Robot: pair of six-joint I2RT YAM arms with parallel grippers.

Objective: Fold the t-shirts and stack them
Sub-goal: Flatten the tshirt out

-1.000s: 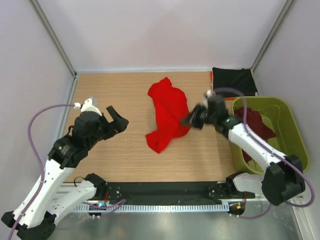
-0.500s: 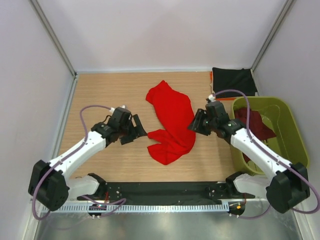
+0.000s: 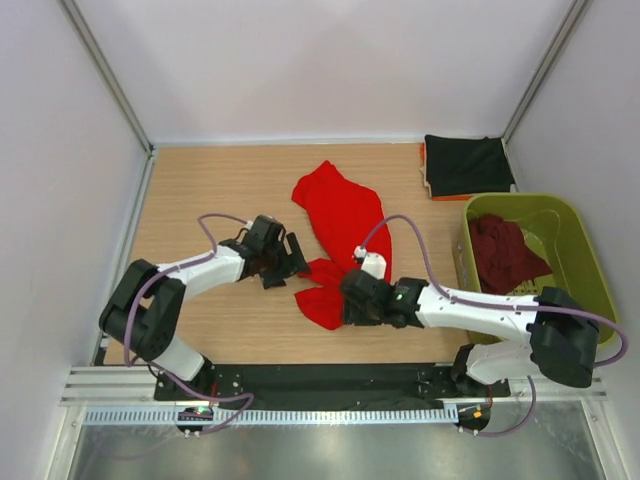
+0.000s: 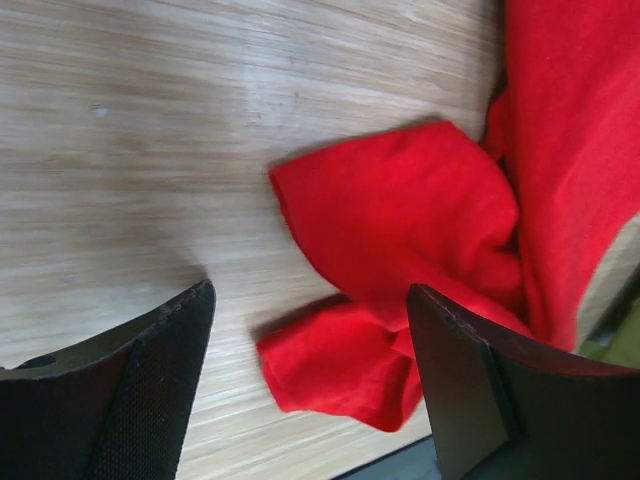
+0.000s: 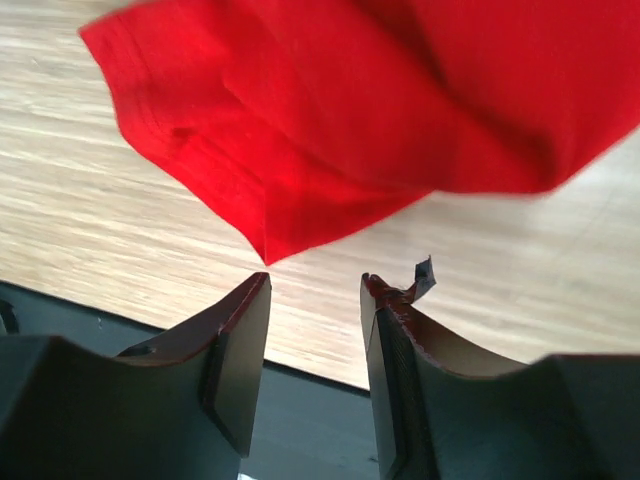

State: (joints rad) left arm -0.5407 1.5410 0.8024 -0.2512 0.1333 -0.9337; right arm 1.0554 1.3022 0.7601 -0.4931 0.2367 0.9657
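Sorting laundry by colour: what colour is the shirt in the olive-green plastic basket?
Dark maroon cloth shirt, clearest in the top external view.

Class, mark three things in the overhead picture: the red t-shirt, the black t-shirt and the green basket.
red t-shirt (image 3: pixel 340 215), top view, middle of the spread cloth.
black t-shirt (image 3: pixel 468 165), top view, centre of the folded cloth.
green basket (image 3: pixel 520 199), top view, on its far rim.
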